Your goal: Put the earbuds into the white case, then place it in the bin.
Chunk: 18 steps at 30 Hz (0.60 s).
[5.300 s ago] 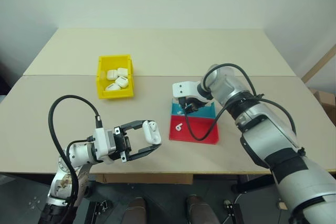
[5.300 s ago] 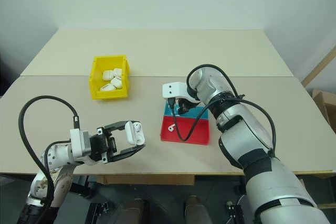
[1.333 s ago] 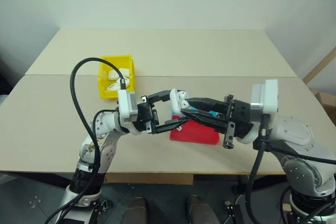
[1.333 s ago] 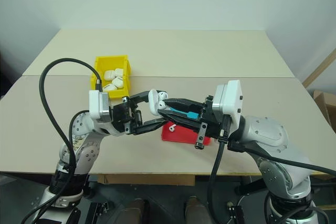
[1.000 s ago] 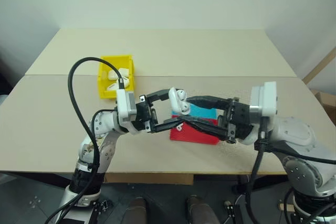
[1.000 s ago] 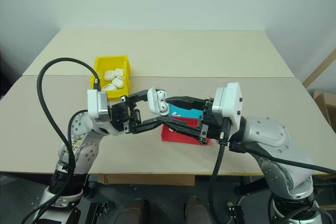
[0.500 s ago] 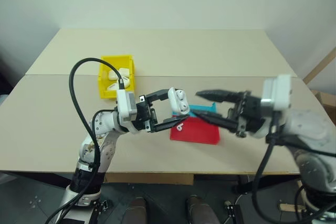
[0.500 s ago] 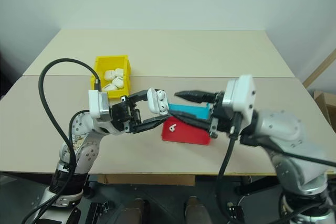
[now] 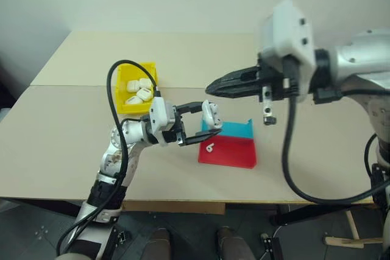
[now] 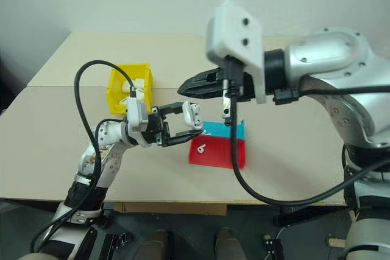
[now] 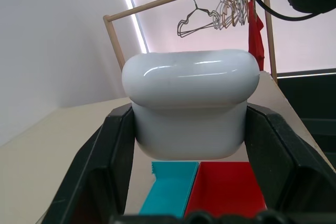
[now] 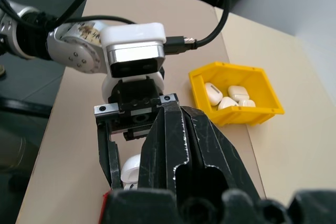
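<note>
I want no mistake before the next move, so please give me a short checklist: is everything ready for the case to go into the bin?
1. Case gripped: ok, it sits between both fingers of the left gripper, above the table.
2. Earbuds all in the case: not ok, one earbud lies on the red tray.
3. Case lid shut: not ok, it is open.
4. Right gripper free: ok, it is shut, nothing is seen in it, and it is raised above the case.
5. Bin ready: ok, it stands upright on the table and holds other white cases.
</note>
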Motion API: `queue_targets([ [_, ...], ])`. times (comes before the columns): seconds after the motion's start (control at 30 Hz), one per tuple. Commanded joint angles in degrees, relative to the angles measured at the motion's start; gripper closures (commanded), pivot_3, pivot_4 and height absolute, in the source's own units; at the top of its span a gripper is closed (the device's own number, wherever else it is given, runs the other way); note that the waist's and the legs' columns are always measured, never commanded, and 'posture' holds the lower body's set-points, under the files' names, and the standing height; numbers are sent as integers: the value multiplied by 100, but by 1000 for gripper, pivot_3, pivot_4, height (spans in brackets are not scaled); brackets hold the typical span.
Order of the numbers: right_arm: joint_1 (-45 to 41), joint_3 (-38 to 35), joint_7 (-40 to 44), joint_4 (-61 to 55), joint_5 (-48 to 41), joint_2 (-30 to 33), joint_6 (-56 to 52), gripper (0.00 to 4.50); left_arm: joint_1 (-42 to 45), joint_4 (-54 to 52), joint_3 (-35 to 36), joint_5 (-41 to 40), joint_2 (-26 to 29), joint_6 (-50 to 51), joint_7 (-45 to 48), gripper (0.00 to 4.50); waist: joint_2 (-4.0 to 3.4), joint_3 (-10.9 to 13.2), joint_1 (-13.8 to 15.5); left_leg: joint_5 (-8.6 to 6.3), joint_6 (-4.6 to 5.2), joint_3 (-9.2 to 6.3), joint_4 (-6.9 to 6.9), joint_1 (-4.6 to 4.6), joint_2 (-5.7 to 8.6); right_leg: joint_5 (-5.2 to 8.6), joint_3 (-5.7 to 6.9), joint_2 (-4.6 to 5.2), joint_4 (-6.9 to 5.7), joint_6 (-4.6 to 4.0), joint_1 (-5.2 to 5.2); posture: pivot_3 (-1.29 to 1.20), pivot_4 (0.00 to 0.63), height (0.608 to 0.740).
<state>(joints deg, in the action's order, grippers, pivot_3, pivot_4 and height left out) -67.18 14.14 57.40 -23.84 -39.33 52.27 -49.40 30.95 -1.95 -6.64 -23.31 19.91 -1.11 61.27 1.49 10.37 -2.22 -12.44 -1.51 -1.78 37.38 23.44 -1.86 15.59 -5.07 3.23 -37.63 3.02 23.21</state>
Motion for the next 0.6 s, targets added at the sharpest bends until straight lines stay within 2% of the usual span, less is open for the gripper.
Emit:
queue_targets([
  [0.03,-472,440,550,163,700,-31,407,4441,184,-12,-22,139,16,-133,-20,1708,0,0,-4,0,0,0,0,-2,0,0,0,0,-2,0,1,0,150,740],
  [0.2,-589,936,1116,238,1383,-186,846,4441,220,-57,-57,311,84,-55,-64,1708,0,0,-11,0,0,0,2,-4,-1,0,0,-2,-5,0,0,0,150,740],
  [0.6,-387,1425,1505,329,2731,-541,1666,4441,125,-238,-60,311,93,43,-225,1708,0,0,-11,0,0,-1,6,-4,-1,0,1,-1,-12,0,1,0,150,740],
])
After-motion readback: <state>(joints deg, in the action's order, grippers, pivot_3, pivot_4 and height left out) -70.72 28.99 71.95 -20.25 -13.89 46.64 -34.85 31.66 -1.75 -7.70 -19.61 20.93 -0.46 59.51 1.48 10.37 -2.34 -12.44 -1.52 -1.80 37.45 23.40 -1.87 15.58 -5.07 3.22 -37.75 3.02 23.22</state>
